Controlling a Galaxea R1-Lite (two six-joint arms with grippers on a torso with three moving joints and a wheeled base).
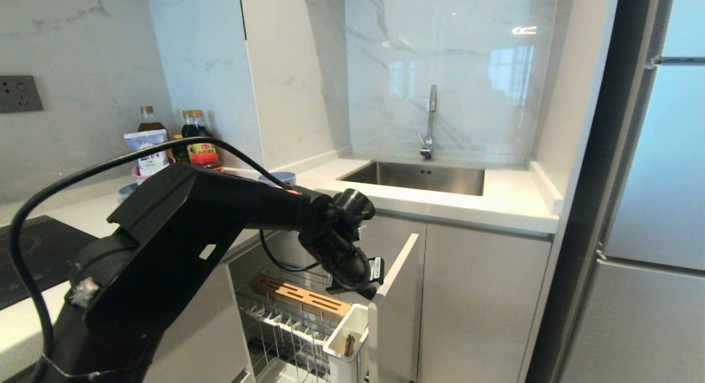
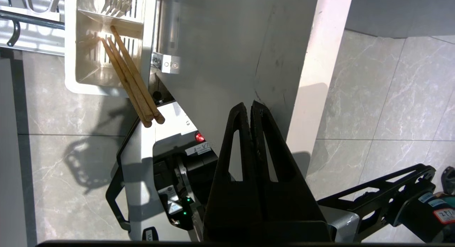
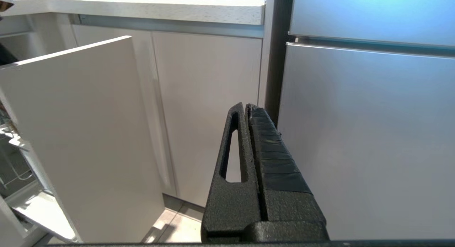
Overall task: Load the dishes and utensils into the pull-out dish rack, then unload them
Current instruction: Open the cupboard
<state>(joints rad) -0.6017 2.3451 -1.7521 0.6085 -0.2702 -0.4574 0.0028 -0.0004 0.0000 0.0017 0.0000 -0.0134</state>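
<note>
The pull-out dish rack [image 1: 286, 325] stands drawn out below the counter on its pale-grey cabinet front [image 1: 394, 295]. Wooden chopsticks [image 2: 131, 80] lean in its white utensil box [image 2: 76, 62], their ends sticking out over the rim. A fork [image 2: 117, 1] shows in the box's farther compartment. My left gripper [image 1: 355, 288] hangs above the rack's front end beside the box [image 1: 347, 330], shut [image 2: 250, 106] and empty. A pale blue-grey bowl [image 1: 278, 178] peeks out behind my arm on the counter. My right gripper [image 3: 247, 106] is shut and parked low, facing the cabinet doors.
A wooden slotted block [image 1: 300, 296] lies across the rack's top. Bottles [image 1: 195, 140] and stacked bowls [image 1: 146, 171] stand at the counter's back left. The sink [image 1: 418, 176] is at the middle, a black hob [image 1: 38, 251] on the left and the fridge [image 1: 655, 206] on the right.
</note>
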